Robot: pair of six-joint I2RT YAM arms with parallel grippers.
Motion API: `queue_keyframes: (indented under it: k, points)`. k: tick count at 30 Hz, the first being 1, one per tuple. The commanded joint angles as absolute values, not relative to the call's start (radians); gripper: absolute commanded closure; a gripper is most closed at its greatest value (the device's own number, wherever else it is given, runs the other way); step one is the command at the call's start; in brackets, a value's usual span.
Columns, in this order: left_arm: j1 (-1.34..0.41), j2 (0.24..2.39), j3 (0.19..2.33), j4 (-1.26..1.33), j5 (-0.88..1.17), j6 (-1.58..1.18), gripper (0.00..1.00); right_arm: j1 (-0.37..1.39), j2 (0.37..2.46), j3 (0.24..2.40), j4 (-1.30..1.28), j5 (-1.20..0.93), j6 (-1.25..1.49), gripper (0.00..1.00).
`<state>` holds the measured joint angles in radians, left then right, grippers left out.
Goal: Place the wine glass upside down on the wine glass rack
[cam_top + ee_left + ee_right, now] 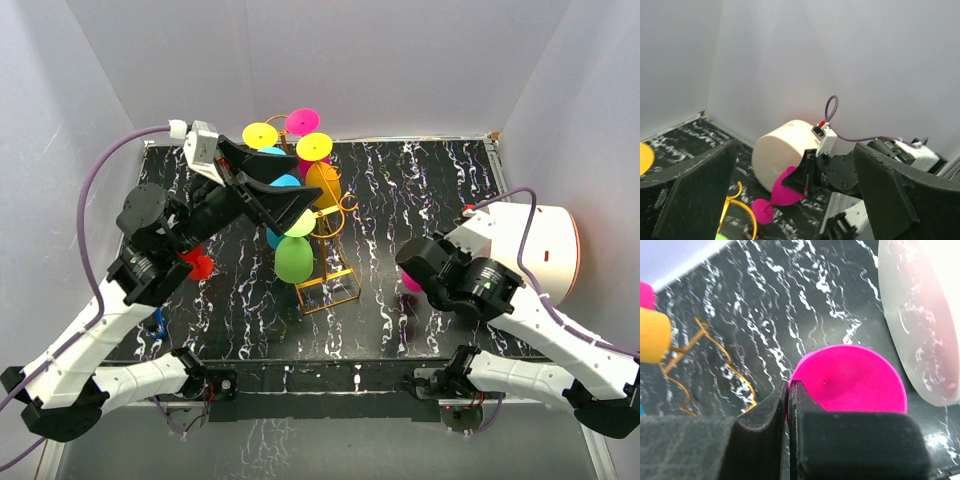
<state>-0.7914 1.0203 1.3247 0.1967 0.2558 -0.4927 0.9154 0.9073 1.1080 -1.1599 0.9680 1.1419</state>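
Observation:
The magenta wine glass (785,187) is tilted, low over the table, its foot pointing toward the rack. My right gripper (789,390) is shut on its thin edge; it also shows in the top view (410,283) and the right wrist view (850,377). The golden wire wine glass rack (330,290) stands mid-table; its wires show in the left wrist view (735,205) and the right wrist view (715,347). My left gripper (295,188) is open and empty, up beside the rack's top, its fingers (695,195) wide apart.
Several glasses hang upside down on the rack: yellow (260,134), magenta (302,121), green (294,258), blue and orange. A white cylinder (540,250) lies on its side at the right, just behind the right arm. A red object (198,263) sits by the left arm.

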Motion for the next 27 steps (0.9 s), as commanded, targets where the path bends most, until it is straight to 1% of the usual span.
queue_keyframes:
  k: [1, 3, 4, 8, 11, 14, 18, 24, 27]
  points:
    - [-0.789, 1.07, 1.351, 0.449, 0.326, -0.654, 0.01, 0.919, 0.811, 1.162, -0.919, 1.087, 0.98, 1.0]
    - [-0.789, 1.105, 1.367, 0.502, 0.352, -0.708, 0.03, 0.918, 0.738, 1.118, -0.695, 1.064, 0.751, 1.0]
    - [-0.789, 1.118, 1.363, 0.555, 0.358, -0.74, 0.04, 0.919, 0.708, 1.104, -0.589, 1.054, 0.697, 1.0]
    - [-0.79, 1.151, 1.314, 0.72, 0.372, -0.859, 0.04, 0.919, 0.626, 1.083, -0.384, 1.048, 0.551, 1.0]
    - [-0.789, 1.169, 1.318, 0.717, 0.354, -0.886, 0.04, 0.919, 0.598, 1.085, -0.242, 1.036, 0.476, 1.0]
    - [-0.79, 1.185, 1.334, 0.695, 0.297, -0.962, 0.05, 0.919, 0.59, 1.08, -0.059, 0.967, 0.395, 1.0]
    - [-0.792, 1.225, 1.366, 0.675, 0.205, -1.088, 0.13, 0.919, 0.619, 1.101, 0.102, 0.896, 0.333, 1.0]
    - [-0.795, 1.288, 1.466, 0.553, 0.11, -1.138, 0.15, 0.919, 0.66, 1.124, 0.278, 0.808, 0.33, 1.0]
    - [-0.808, 1.308, 1.457, 0.58, 0.08, -1.148, 0.23, 0.919, 0.668, 1.124, 0.351, 0.758, 0.342, 1.0]
